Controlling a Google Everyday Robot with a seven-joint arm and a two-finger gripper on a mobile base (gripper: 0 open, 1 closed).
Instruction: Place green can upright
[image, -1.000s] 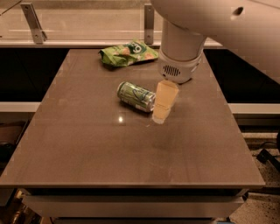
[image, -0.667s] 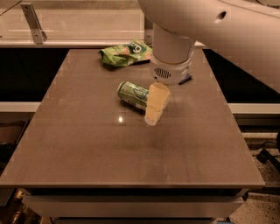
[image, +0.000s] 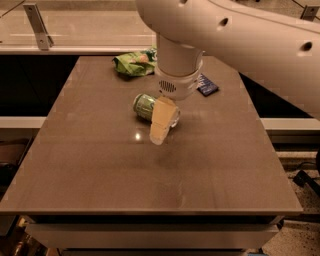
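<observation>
The green can (image: 145, 106) lies on its side near the middle of the brown table (image: 100, 170), its silver end facing right and front. My gripper (image: 161, 123) hangs from the white arm directly over the can's right half and hides that part. One tan finger (image: 162, 120) shows, pointing down toward the table in front of the can.
A flat green snack bag (image: 134, 63) lies at the back of the table, partly behind the arm. A small dark blue packet (image: 206, 85) lies at the back right. A counter with a metal bracket (image: 39, 25) runs behind the table.
The arm and gripper have moved left across the table, from beside the can's right end to over the can. The can has not moved.
</observation>
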